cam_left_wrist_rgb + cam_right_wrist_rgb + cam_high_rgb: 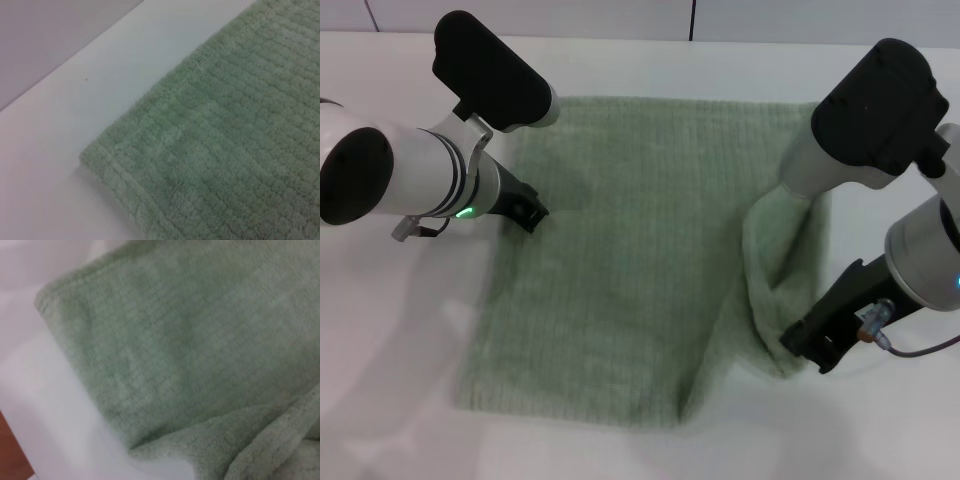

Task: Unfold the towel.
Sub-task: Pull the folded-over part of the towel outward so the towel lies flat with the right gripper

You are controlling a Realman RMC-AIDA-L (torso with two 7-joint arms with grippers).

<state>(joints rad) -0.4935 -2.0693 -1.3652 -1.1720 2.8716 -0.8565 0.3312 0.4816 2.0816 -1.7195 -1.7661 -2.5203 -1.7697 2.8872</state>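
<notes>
The pale green towel (620,260) lies on the white table, mostly flat. Its right part is lifted into a bunched ridge (775,270) that runs down to my right gripper (798,345), which is shut on the towel's right side near the front. My left gripper (528,212) rests at the towel's left edge, towards the back. The left wrist view shows a flat hemmed corner of the towel (225,150) on the table. The right wrist view shows the towel (190,340) close up, with a raised fold (260,440).
The white table (400,330) shows bare to the left of, in front of and to the right of the towel. Its back edge meets a grey wall (520,15). A cable (920,350) hangs at my right wrist.
</notes>
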